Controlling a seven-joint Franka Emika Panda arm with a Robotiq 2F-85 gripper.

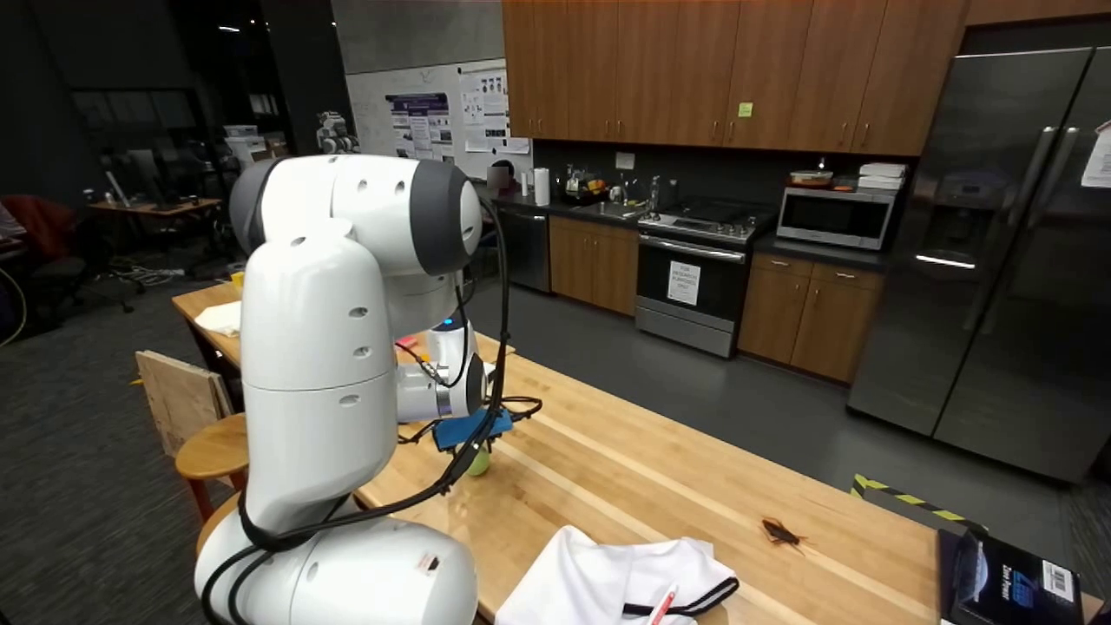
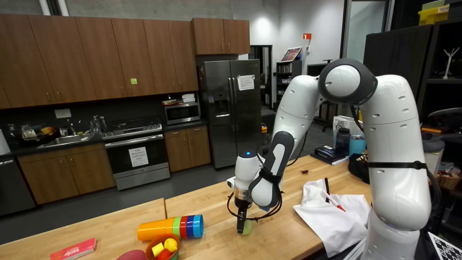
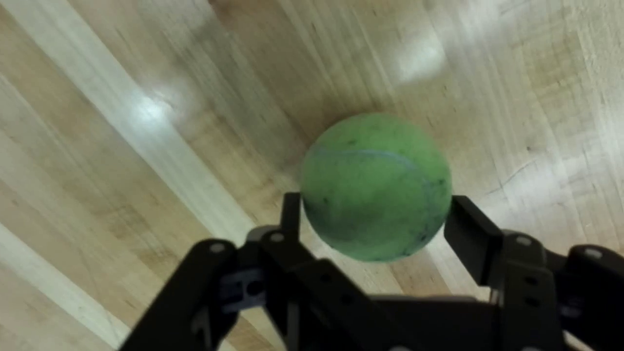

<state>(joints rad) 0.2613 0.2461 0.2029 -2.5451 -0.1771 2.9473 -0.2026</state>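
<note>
One black gripper (image 3: 376, 201) is flanking one scuffed green tennis ball (image 3: 375, 185) at its nine and three o'clock, wrist view; whether clamping, one cannot tell.

Tight at the ball (image 3: 375, 187), with fingers (image 3: 291, 212) either side.
In an exterior view, we could pass over bare tabletop (image 2: 276, 233) between ball and white cloth (image 2: 332, 224) at right; nested cups (image 2: 170, 227) lie in our way at left, and black cables (image 1: 504, 343) loop beside the gripper (image 3: 375, 196).
</note>
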